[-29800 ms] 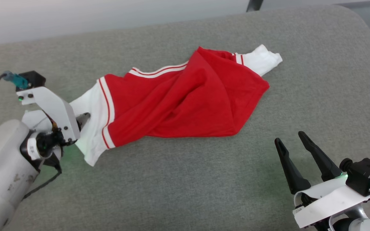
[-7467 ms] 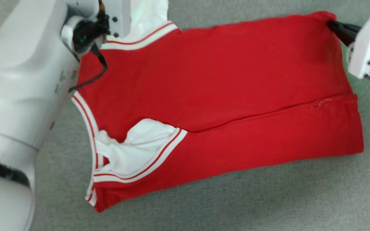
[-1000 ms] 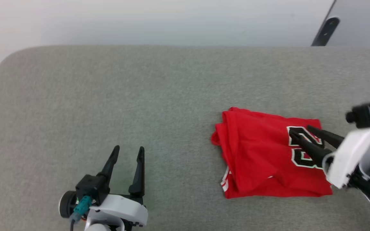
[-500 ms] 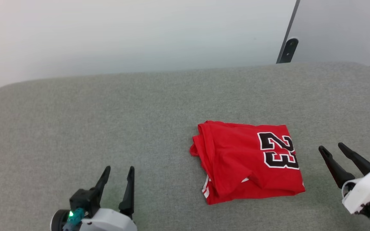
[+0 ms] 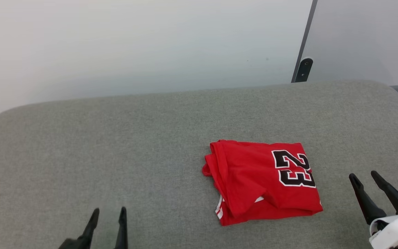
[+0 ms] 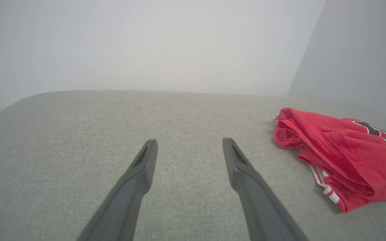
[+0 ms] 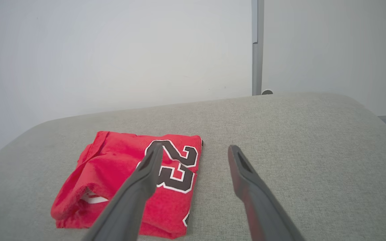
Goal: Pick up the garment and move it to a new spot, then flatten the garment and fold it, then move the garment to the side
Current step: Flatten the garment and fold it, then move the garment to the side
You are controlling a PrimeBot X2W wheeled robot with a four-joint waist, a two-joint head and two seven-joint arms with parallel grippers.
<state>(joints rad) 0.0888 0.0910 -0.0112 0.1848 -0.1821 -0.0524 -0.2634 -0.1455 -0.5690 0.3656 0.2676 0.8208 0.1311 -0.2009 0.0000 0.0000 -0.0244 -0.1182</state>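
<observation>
Surface: the grey padded surface (image 5: 116, 145) takes most of the head view, with a pale wall behind it.
Garment: the garment (image 5: 254, 183) lies on the right half of this surface as a compact folded packet, and nothing touches it.
Right gripper: the right gripper (image 5: 363, 174) hangs just to the right of the packet, its jaws spread wide and empty. In its wrist view one finger crosses in front of the red cloth; the head view shows it apart from the cloth.
Left gripper: the left gripper (image 5: 109, 209) is well apart on the left, also spread wide, with nothing between its fingers.
Lettering: the black "23" (image 5: 294, 168) faces up, near the right edge of the packet.
Loose corner: at the near left corner the striped trim (image 5: 219, 209) peeks out under a small flap.
Step in hand: I judge that the fold is made and the move to the side is at its end, or nearly.
How to do it well: if more shift is needed, pinch all layers together at a thick edge, lift only a little and carry low.
Risk: the cloth is soft, so a finger that catches the flap can open the fold.
</observation>
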